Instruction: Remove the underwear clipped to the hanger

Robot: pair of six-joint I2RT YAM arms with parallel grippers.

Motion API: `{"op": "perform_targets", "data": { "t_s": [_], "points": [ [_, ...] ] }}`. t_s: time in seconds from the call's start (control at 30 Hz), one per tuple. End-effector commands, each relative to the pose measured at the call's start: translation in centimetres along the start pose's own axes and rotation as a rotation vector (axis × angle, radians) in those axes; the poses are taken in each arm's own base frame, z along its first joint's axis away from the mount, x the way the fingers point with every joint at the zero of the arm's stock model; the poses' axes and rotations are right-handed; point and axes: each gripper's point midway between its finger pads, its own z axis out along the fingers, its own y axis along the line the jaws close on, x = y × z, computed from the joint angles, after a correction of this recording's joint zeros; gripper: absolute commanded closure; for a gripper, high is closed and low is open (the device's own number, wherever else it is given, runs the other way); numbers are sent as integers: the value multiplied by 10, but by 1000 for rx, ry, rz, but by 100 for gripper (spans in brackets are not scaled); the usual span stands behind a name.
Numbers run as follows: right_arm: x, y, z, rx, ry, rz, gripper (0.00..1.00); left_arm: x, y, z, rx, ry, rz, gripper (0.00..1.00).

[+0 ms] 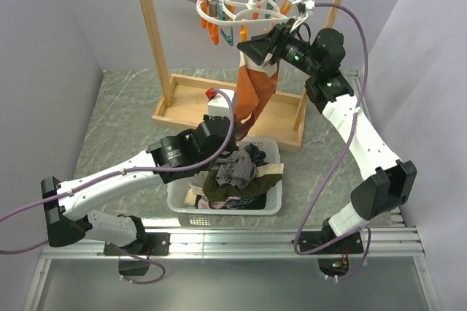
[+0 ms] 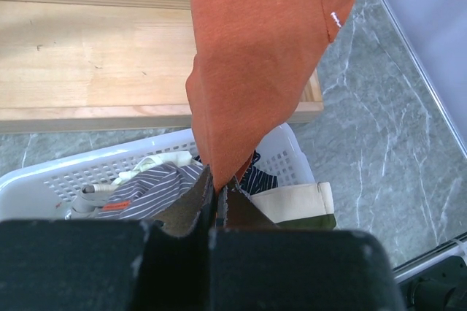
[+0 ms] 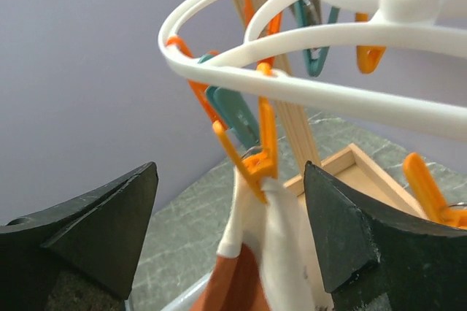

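Note:
The white hanger hangs by its hook from the wooden rack's top bar, with orange and teal pegs dangling from its rings. One rust-orange underwear with a white waistband hangs from an orange peg. My right gripper is open, its jaws standing either side of that peg and waistband without touching them; the top view shows my right gripper at the hanger's near side. My left gripper is shut on the bottom tip of the orange underwear, just above the basket.
A white perforated basket sits below and holds several garments, among them striped, olive and cream pieces. The wooden rack stands on a framed wooden base behind the basket. Lilac walls close in on the left, back and right.

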Motion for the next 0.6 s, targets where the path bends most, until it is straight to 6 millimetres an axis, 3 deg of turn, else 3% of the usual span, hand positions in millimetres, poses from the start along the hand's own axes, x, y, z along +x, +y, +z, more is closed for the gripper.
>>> {"op": "perform_targets", "data": {
  "t_s": [0.0,0.3,0.43,0.57],
  "points": [
    [-32,0,7,22,-126,-30,13,-20,-12,-9,42,-39,-26,99],
    [-37,13,27,-116,-115,39,44,-22,-14,-13,48,-48,-32,99],
    [-36,15,29,-135,-105,50,68,-22,-15,-14,47,-52,-33,99],
    [-36,14,27,-127,-112,48,73,-25,-11,-15,36,-64,-33,99]
  ]
}}
